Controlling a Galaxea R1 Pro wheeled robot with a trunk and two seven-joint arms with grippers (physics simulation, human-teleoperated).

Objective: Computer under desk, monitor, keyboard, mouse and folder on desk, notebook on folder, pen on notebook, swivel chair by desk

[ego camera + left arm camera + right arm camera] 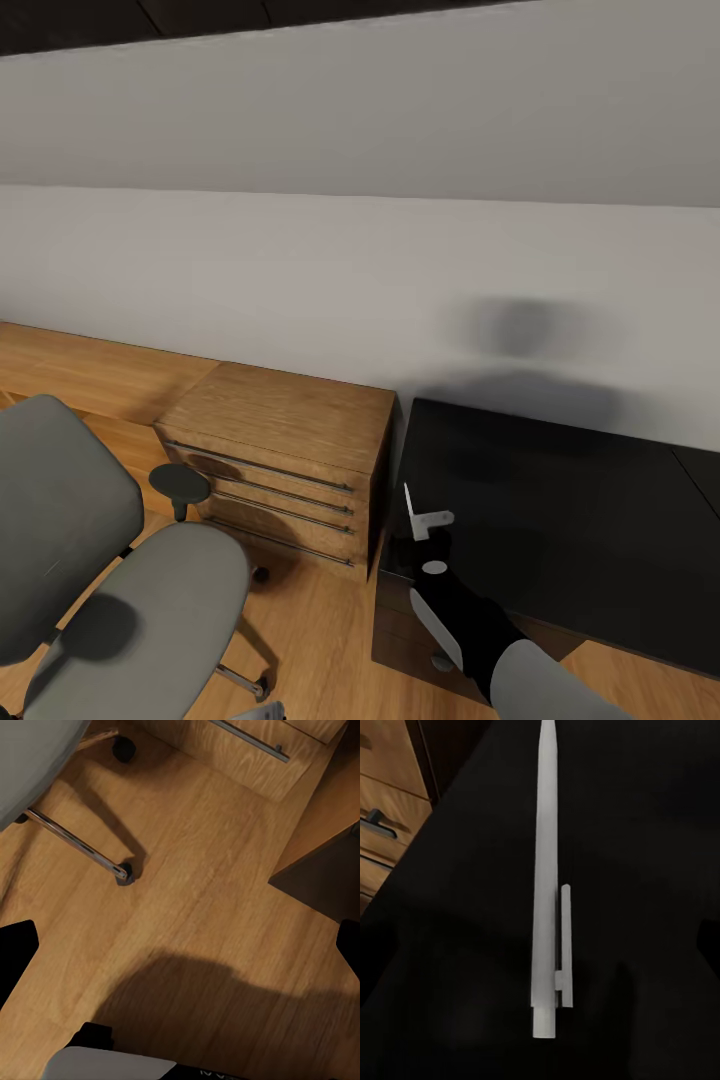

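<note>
Pen step in hand. Right hand (432, 540) hung over the bench's (580, 510) near corner; pen (545, 892) lay on the bench directly below it, not gripped. Jaw spread: couldn't tell. Next: descend, close on the barrel. Chair (120, 590) stood off to the side.

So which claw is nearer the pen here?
Right. The right claw hangs over the black desk with the pen directly below it; whether it grips the pen is unclear. The left claw is over the wooden floor by the swivel chair.
</note>
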